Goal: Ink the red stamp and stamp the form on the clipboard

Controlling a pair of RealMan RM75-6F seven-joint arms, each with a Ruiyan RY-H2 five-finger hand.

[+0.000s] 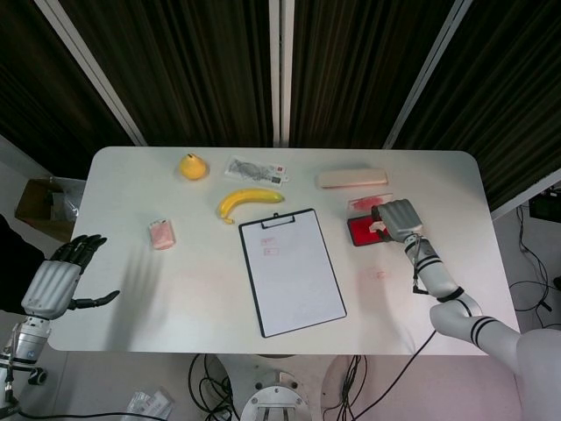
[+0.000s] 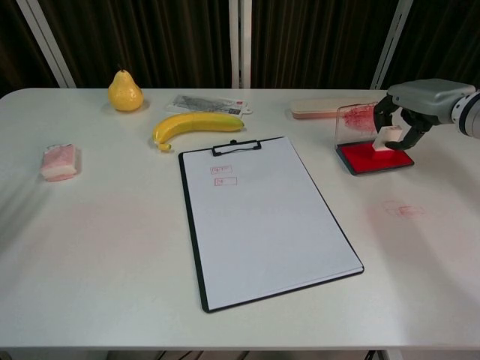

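My right hand grips the red stamp and holds it down on the red ink pad, whose clear lid stands open behind it. The clipboard lies in the middle of the table with a white form carrying two small red marks near its top. My left hand hangs open off the table's left edge, in the head view only.
A banana, a pear, a printed packet, a pink case and a small pink wrapped item lie around the clipboard. A red ink smudge marks the table right of the clipboard.
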